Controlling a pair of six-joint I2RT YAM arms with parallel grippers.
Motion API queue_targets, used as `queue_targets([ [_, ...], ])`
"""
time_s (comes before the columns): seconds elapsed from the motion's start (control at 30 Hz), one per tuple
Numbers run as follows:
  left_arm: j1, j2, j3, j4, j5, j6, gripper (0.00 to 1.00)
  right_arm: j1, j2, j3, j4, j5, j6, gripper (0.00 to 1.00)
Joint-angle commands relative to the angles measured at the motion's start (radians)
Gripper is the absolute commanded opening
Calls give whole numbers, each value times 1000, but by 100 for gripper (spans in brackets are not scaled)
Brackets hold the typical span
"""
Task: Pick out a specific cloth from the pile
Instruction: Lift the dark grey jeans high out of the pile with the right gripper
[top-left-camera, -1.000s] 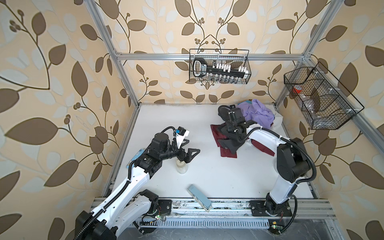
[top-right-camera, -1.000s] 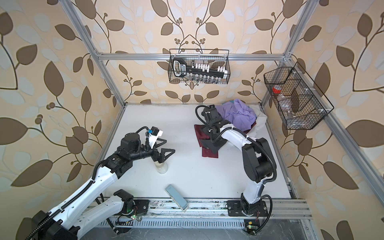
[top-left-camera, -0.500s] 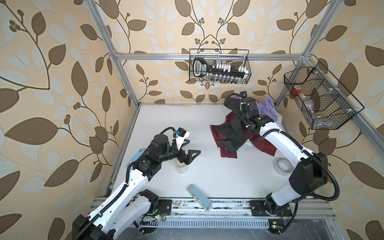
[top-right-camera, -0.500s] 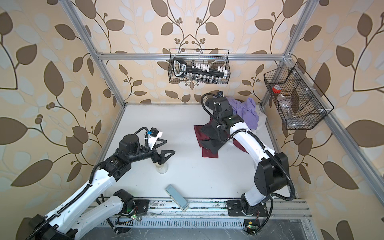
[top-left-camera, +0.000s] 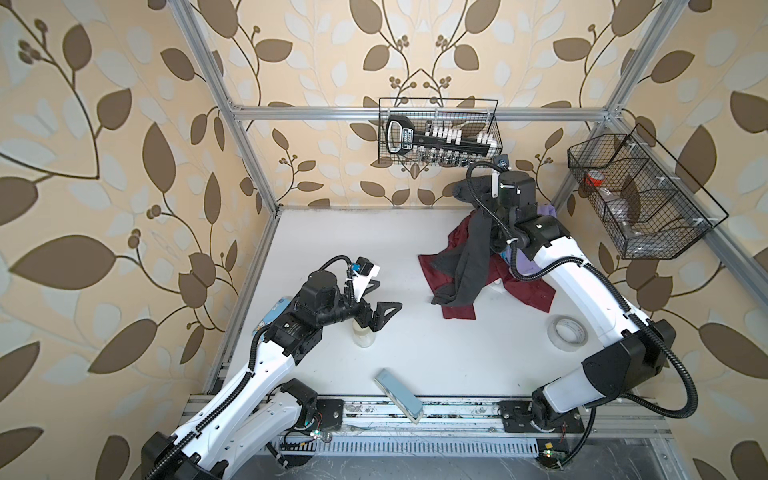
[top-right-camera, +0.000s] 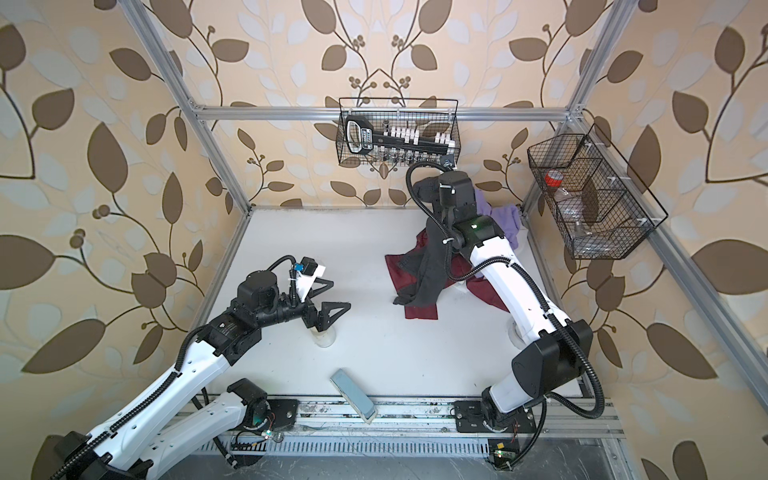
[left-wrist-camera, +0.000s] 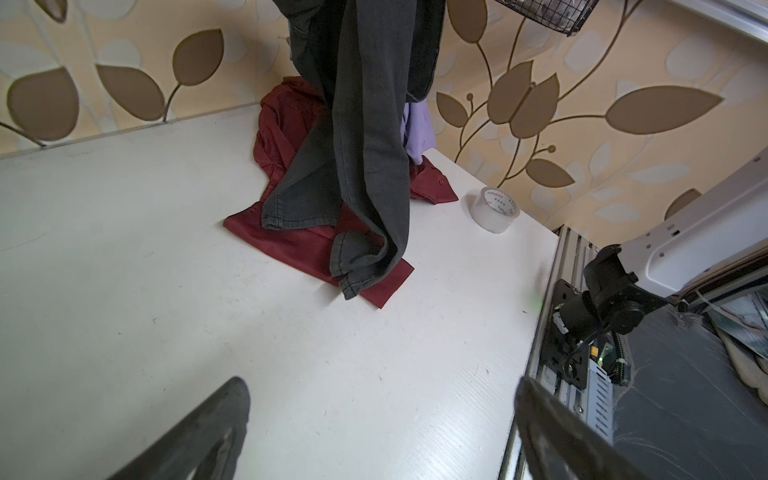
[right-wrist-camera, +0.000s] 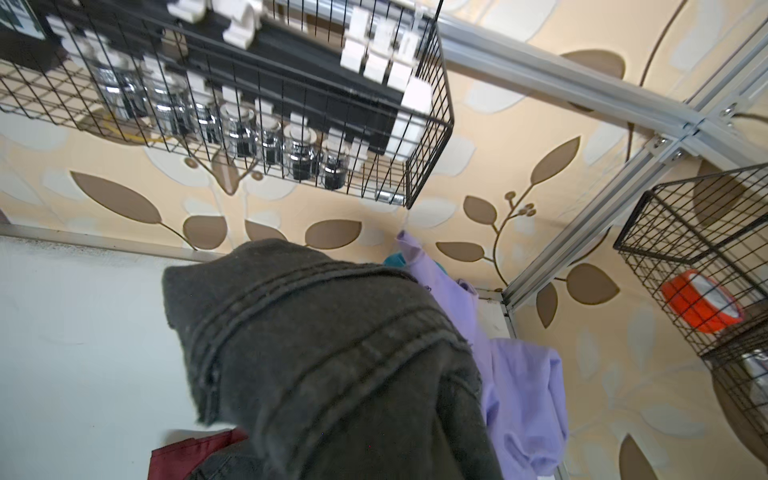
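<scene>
The cloth, dark charcoal-grey jeans (top-left-camera: 469, 257) (top-right-camera: 430, 266), hangs from my right gripper (top-left-camera: 484, 195), which is raised high near the back wall and shut on its bunched waist (right-wrist-camera: 332, 353). The fingers are hidden in the fabric. The legs (left-wrist-camera: 365, 124) trail down, and their hems lie on the maroon shirt (top-left-camera: 457, 309). The pile (top-right-camera: 473, 282) sits in the back right corner, with a lavender shirt (top-right-camera: 503, 220) (right-wrist-camera: 523, 395) and a bit of teal (right-wrist-camera: 395, 259). My left gripper (top-left-camera: 384, 297) (left-wrist-camera: 380, 386) hovers open and empty over the table's left half.
A small white jar (top-left-camera: 363, 334) stands under the left gripper. A clear tape roll (top-left-camera: 568, 332) lies by the right arm, a grey-blue block (top-left-camera: 399, 395) at the front edge, a blue box (top-left-camera: 276, 311) at the left edge. Wire baskets (top-left-camera: 440, 133) (top-left-camera: 640, 199) hang on the walls.
My right arm has risen toward the back wall, lifting the jeans off the pile until the legs hang stretched. The tape roll came into view. The left arm has barely moved.
</scene>
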Motion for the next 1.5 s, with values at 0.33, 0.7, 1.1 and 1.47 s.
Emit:
queue_targets([
  [0.33, -14, -23, -15, 9, -25, 27, 99, 7, -84, 335, 245, -117, -66, 0],
  [0.7, -15, -24, -18, 9, -34, 29, 99, 7, 140, 769, 299, -325, -55, 0],
  [1.1, -17, -23, -21, 11, -58, 36, 99, 11, 109, 723, 379, -496, 75, 0],
  [1.47, -17, -41, -27, 14, -89, 32, 99, 109, 75, 580, 405, -838, 319, 0],
])
